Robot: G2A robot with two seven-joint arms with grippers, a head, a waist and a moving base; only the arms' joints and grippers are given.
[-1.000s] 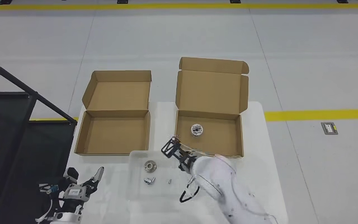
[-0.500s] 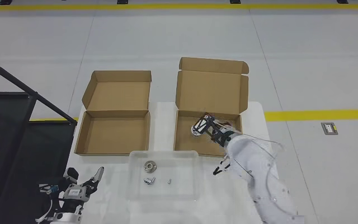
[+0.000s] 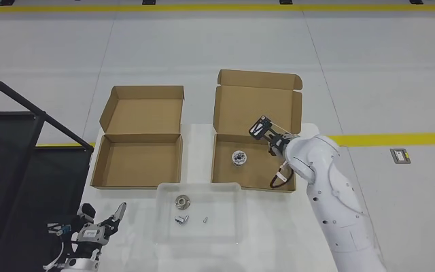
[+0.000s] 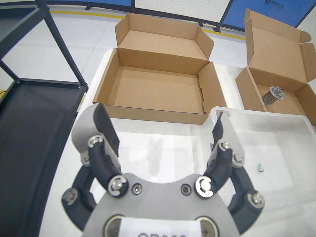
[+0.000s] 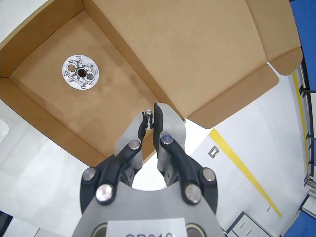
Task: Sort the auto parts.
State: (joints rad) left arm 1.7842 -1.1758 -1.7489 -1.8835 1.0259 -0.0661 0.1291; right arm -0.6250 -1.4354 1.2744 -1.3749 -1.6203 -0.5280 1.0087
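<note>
Within the last second the right gripper (image 3: 260, 127) swung from the clear plastic tray (image 3: 234, 204) out to the right cardboard box (image 3: 255, 178), at the tray's 1 o'clock, and hung high near its far wall and raised lid. Nearest, at the tray's 8 o'clock, the left gripper (image 4: 159, 117) hung high with its fingers spread and nothing between them. The tray held a round flanged part (image 3: 181, 201) and two small fasteners (image 3: 181, 219). In the right wrist view the right gripper's pads were clamped on a small threaded bolt (image 5: 148, 118), pinched only near its head with the threads poking out. That thin grip could probably let the bolt twist or slip, and a drop from that height might bounce it off the lid or over the wall. A flanged disc (image 5: 80, 72) already lay in that box, so the bolt might roll against it. The left cardboard box (image 3: 136, 163), at 11 o'clock, held nothing.
</note>
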